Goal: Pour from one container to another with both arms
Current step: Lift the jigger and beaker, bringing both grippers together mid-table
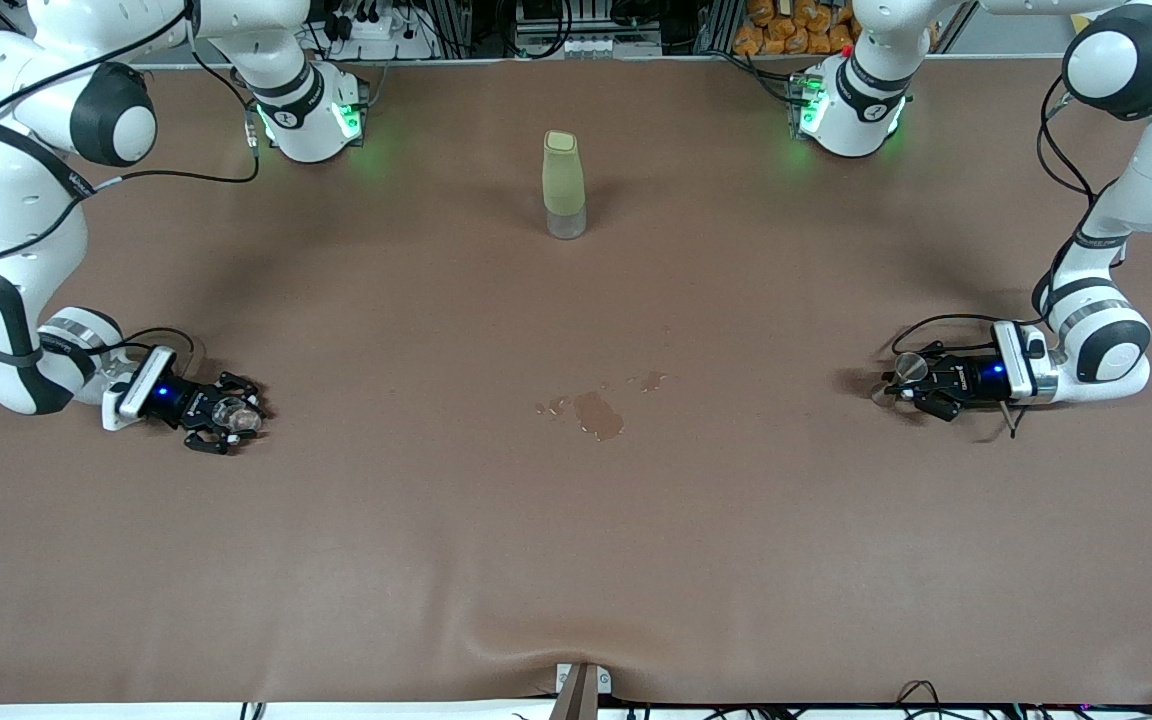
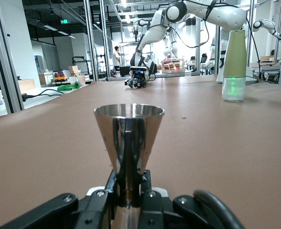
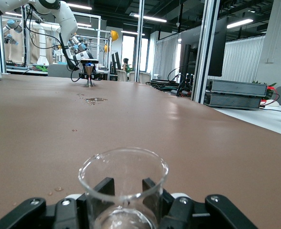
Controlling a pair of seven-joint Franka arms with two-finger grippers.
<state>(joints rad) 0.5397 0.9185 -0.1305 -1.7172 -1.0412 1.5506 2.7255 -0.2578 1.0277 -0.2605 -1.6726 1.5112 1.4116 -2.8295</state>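
1. The left pincer [image 1: 921, 385] is sitting low at the table [image 1: 576, 560] toward the left arm's end, gripping a small metal cone-shaped cup [image 2: 128, 143] by its narrow waist; the cup is standing upright with its mouth up.
2. The right pincer [image 1: 226, 412] is resting low toward the right arm's end of the table, its fingers [image 3: 101, 188] closing around a clear glass beaker [image 3: 124, 183] that is also standing upright. A little liquid seems to be lying in its bottom, though I cannot tell how much.
3. The two containers are sitting well apart, with a wet spill [image 1: 598, 412] lying on the table between them.
4. A tall pale green bottle [image 1: 564, 185] is standing untouched nearer the robots' bases, about midway between the arms.
5. Judging by this, the grasping step looks done only on the left and the pour itself is not yet begun: the metal cup is being held at table level, while the right pincer is still closing on the glass.
6. The next move is likely calling for both arms to lift and bring the vessels together over the middle of the table, then tip one so its lip is sitting over the other's mouth. Which one will pour is unclear.
7. The metal cup's narrow waist may be letting it swivel in the grip while tilting, and the existing spill suggests splashing is a risk.
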